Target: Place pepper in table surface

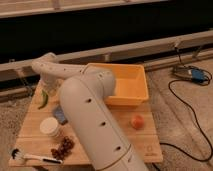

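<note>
The pepper (44, 99) is a slim curved green shape at the far left of the light wooden table surface (115, 132). I cannot tell whether it lies on the wood or hangs just above it. My gripper (50, 90) points down at the end of the white arm, directly above and touching or almost touching the pepper's top end. The arm's thick white links cross the middle of the view and hide part of the table.
A yellow plastic bin (131, 85) stands at the table's back right. An orange fruit (137, 121), a blue sponge (60, 114), a pale cup (50, 127), dark grapes (62, 147) and a brush (30, 157) lie on the table. Cables and a blue device (194, 75) are on the floor at right.
</note>
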Controlling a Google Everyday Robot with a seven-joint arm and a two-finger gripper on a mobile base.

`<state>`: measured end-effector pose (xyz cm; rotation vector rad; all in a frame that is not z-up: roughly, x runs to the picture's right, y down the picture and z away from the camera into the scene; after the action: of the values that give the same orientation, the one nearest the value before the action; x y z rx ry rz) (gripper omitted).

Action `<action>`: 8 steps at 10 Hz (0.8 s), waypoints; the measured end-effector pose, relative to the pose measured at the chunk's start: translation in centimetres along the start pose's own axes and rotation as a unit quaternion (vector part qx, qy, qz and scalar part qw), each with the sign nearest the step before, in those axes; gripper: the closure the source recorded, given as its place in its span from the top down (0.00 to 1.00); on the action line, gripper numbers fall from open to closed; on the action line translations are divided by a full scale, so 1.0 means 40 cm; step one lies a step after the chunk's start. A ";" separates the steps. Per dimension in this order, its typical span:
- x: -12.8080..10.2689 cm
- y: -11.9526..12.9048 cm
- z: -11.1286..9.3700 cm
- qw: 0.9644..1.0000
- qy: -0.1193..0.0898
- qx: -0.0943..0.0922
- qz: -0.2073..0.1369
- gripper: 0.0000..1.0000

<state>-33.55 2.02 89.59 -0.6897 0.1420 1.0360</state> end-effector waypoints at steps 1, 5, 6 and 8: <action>0.006 0.013 -0.013 1.000 -0.009 -0.002 -0.009 0.18; 0.002 0.085 0.020 0.999 -0.036 0.015 -0.024 0.58; -0.005 0.096 0.035 0.999 -0.035 0.017 -0.025 0.63; -0.036 0.126 0.069 0.999 -0.034 0.020 -0.028 0.64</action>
<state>-39.05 4.20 90.02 -0.6179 0.0832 1.0003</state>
